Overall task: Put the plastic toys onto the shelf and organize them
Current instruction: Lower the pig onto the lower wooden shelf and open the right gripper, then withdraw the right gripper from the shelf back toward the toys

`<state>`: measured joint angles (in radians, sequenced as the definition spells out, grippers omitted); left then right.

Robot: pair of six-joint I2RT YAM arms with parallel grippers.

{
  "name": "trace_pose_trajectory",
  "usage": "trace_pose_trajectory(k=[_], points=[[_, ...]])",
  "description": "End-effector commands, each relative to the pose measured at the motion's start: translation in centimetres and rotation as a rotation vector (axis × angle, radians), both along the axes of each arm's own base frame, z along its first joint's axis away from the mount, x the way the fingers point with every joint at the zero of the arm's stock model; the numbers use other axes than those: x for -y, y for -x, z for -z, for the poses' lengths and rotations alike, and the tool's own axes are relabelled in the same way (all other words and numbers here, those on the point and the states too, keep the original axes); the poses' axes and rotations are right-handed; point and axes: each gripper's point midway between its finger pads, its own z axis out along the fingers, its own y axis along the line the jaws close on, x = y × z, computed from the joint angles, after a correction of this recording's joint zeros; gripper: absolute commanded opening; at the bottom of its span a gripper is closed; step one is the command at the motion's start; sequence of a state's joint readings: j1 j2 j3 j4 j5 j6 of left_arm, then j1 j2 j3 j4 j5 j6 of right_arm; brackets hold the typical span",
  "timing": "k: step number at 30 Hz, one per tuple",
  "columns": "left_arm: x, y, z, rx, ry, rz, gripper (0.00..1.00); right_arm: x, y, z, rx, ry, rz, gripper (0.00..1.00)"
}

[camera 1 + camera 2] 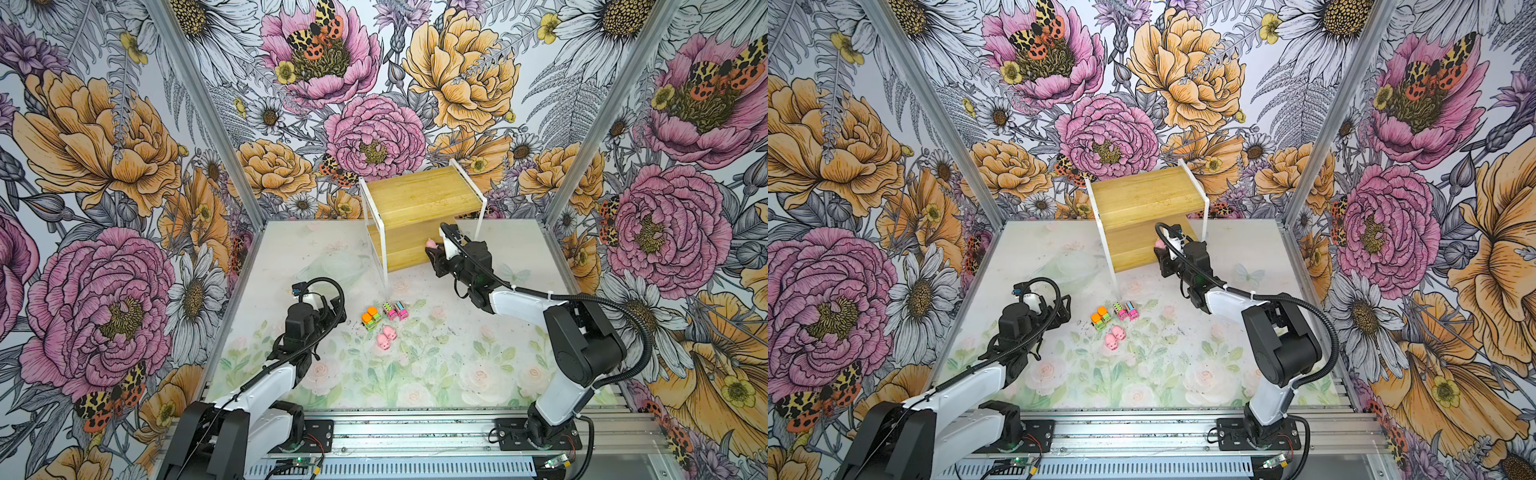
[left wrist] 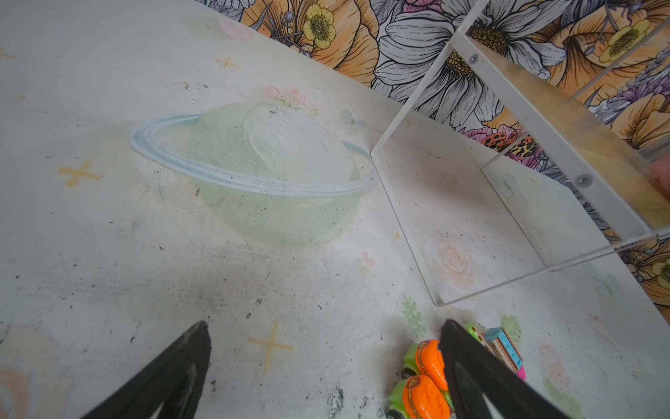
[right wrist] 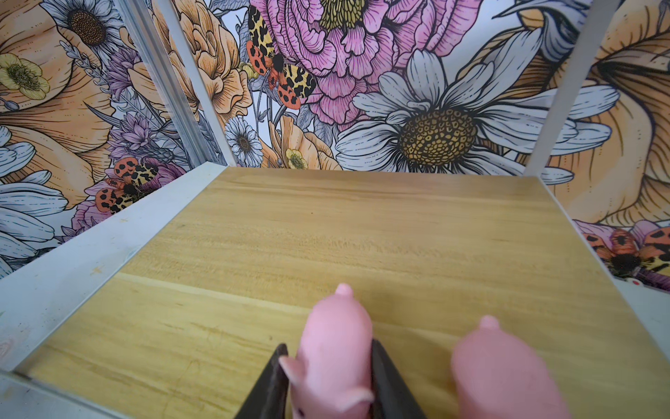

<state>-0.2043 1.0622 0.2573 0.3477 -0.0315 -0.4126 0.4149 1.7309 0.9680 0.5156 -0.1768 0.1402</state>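
Right gripper: at the front right of the shelf's lower board. Black fingers flank a pink pig, one of them against its flank. Cannot tell if they clamp it or merely bracket it.
Flanked pig: on the lower board, snout toward the gripper, tail pointing away.
Second pig: same board, just beside the first, not touching it. Blurred, close to the lens.
Upper board: bare wood in both top views.
Left gripper: low over the table, left of the toy cluster. Fingers spread wide, nothing between them.
Orange-and-green trucks: two, side by side on the table in front of the shelf. In the left wrist view one finger stands in front of them.
Pink trucks: two, side by side just right of the orange pair, one green-striped, one blue-topped.
Table pigs: two, touching each other, just in front of the trucks.
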Motion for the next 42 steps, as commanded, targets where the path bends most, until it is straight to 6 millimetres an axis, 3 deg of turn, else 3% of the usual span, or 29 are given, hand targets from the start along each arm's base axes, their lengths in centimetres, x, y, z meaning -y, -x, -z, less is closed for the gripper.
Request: trace_pose_trajectory(k=[1, 10, 16, 21, 27, 29, 35, 38, 42], points=[[0.0, -0.3, -0.4, 0.020, 0.006, 0.010, 0.99, -0.3, -0.1, 0.3, -0.005, 0.004, 0.010, 0.40], [0.0, -0.3, -0.4, 0.020, 0.008, 0.012, 0.99, 0.4, 0.4, -0.2, 0.011, 0.022, 0.031, 0.47], [0.0, -0.2, -0.4, 0.023, 0.010, 0.011, 0.99, 0.8, 1.4, -1.0, 0.028, 0.026, 0.031, 0.56], [0.0, -0.2, -0.4, 0.024, 0.011, 0.013, 0.99, 0.5, 3.9, -2.8, 0.074, 0.020, -0.050, 0.69], [0.1, -0.1, -0.3, 0.022, 0.014, 0.015, 0.99, -0.4, 8.7, -3.7, 0.117, 0.076, -0.155, 0.71], [0.1, -0.1, -0.3, 0.023, 0.016, 0.016, 0.99, -1.3, 10.9, -2.1, 0.111, 0.110, -0.208, 0.71], [0.1, 0.0, -0.4, 0.026, 0.017, 0.018, 0.99, -4.4, 17.6, 6.6, -0.003, 0.161, -0.351, 0.69], [0.1, 0.0, -0.4, 0.027, 0.019, 0.018, 0.99, -5.2, 19.3, 9.3, -0.028, 0.156, -0.345, 0.68], [0.2, 0.0, -0.3, 0.024, 0.018, 0.021, 0.99, -6.7, 20.6, 11.6, -0.057, 0.157, -0.367, 0.68]])
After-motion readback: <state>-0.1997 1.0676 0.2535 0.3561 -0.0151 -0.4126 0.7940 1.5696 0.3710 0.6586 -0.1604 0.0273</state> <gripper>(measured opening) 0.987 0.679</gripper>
